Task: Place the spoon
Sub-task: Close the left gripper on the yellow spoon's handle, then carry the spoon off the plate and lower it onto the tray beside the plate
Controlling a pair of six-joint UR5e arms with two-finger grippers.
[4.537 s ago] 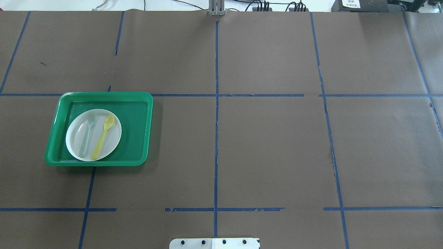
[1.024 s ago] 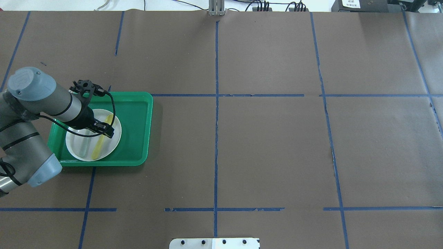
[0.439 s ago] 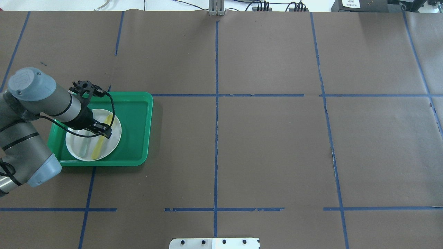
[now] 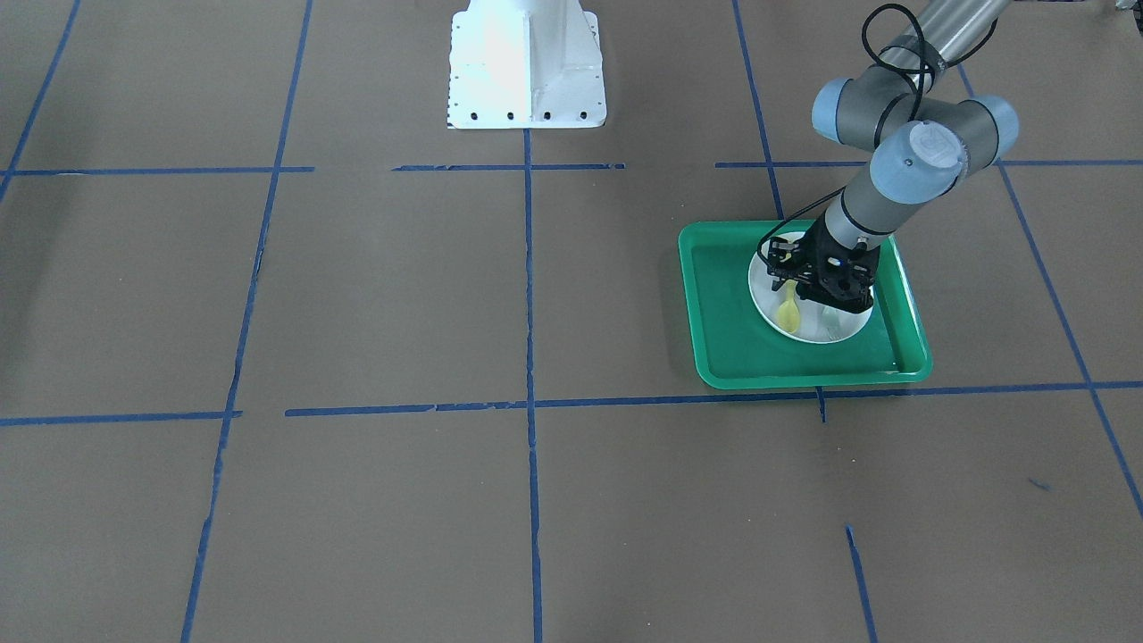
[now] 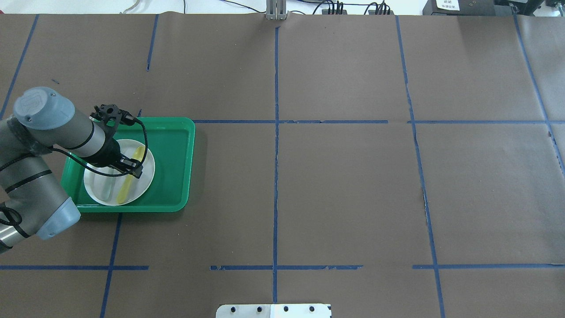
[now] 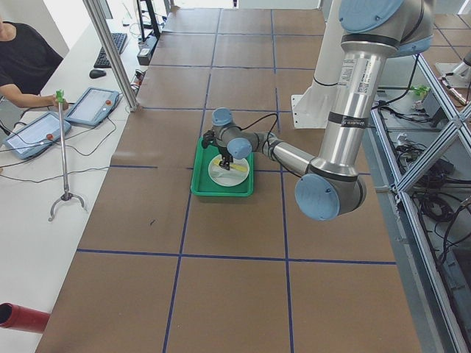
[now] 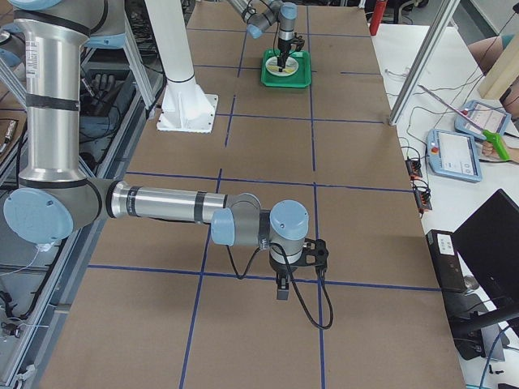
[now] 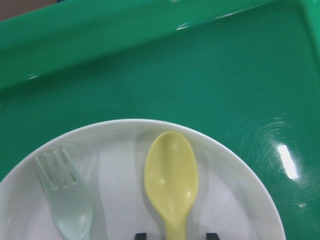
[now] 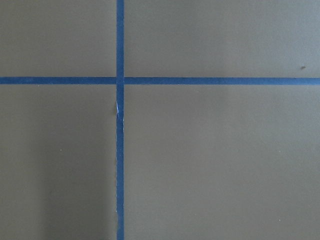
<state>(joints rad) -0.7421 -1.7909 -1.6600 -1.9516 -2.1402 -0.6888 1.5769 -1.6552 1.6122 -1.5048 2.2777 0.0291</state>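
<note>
Since a few seconds ago, when the green tray (image 8: pixel 200 75) stood alone, my left arm has swung in. My left claw (image 8: pixel 176 235) now hangs low over the white plate (image 8: pixel 235 200), spread apart and gripping nothing. The spoon (image 8: pixel 171 175) lies flat where it lay before, on the plate inside the tray. Its handle passes back between my fingertips (image 8: pixel 141 235) with a gap on each side, and its bowl, hollow side up, points straight ahead of the claw, away from my base. Its long axis leans a little to my right at the bowl end. The pale fork (image 8: pixel 67 205) lies alongside it, left of the claw, tines ahead too. Under the tray the table (image 5: pixel 344 185) is covered in brown paper crossed by blue tape lines (image 5: pixel 276 176). My right claw (image 7: pixel 281 285) hangs well apart, over bare paper near a tape crossing; I cannot tell whether it is spread or clenched. Beyond the table's end a person in black (image 6: pixel 26 55) sits at a white bench.
</note>
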